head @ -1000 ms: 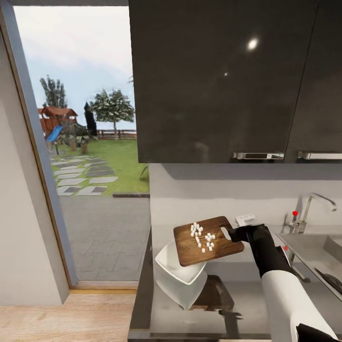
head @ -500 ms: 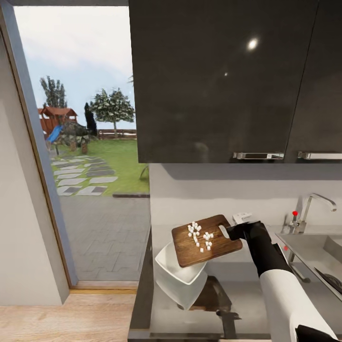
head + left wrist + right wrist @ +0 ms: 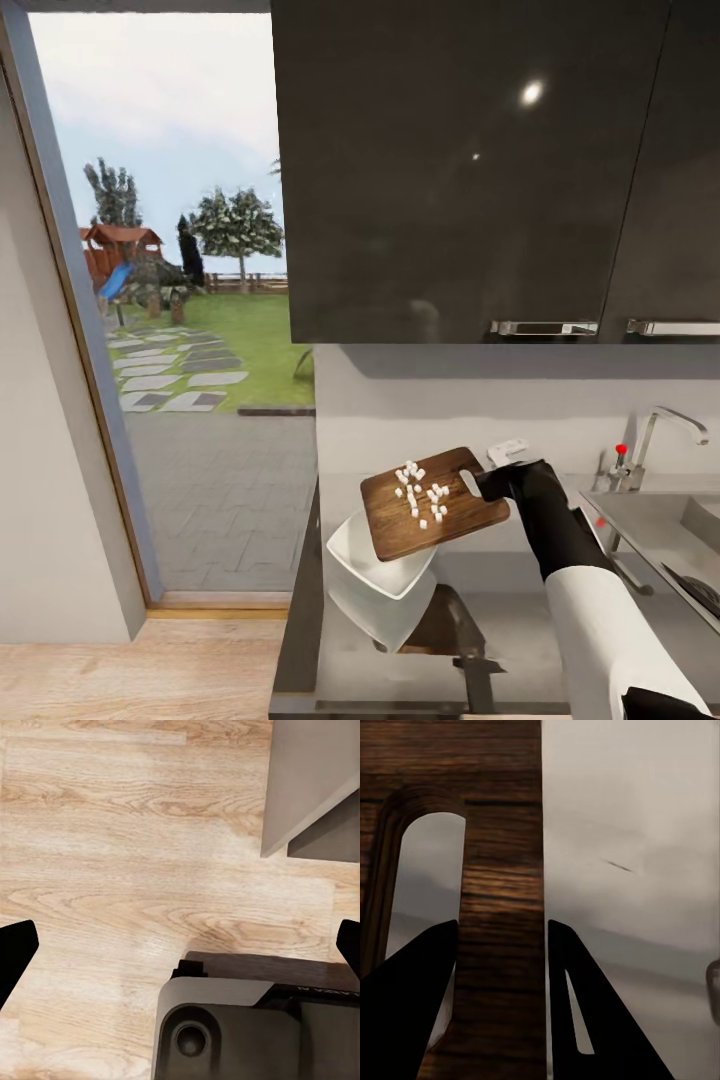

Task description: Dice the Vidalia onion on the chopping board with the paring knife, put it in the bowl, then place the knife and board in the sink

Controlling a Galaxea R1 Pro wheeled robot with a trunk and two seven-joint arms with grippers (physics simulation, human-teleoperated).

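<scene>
- Diced onion [image 3: 420, 494]: small white cubes, scattered on the upper half of the chopping board [image 3: 432, 504]; I count roughly twenty, too small to number exactly.
- Chopping board: one, held in the air, tilted down toward the bowl [image 3: 375, 560], its low corner over the bowl's rim.
- My right gripper [image 3: 487, 487]: clamped on the board's short edge beside the slot-shaped handle hole [image 3: 416, 892]; the two fingers [image 3: 405, 1012] pinch the wooden strip between them.
- Step in hand, as I judge it: pouring the dice into the bowl. Tilt more steeply but slowly, keeping the low corner above the bowl's middle so no cubes spill onto the countertop [image 3: 520, 640].
- Bowl: one, white, standing upright on the countertop.
- My left gripper [image 3: 180, 945]: spread wide, holding nothing, above the wood floor [image 3: 112, 870].
- Sink [image 3: 665, 545]: one, with one tap [image 3: 665, 430].
</scene>
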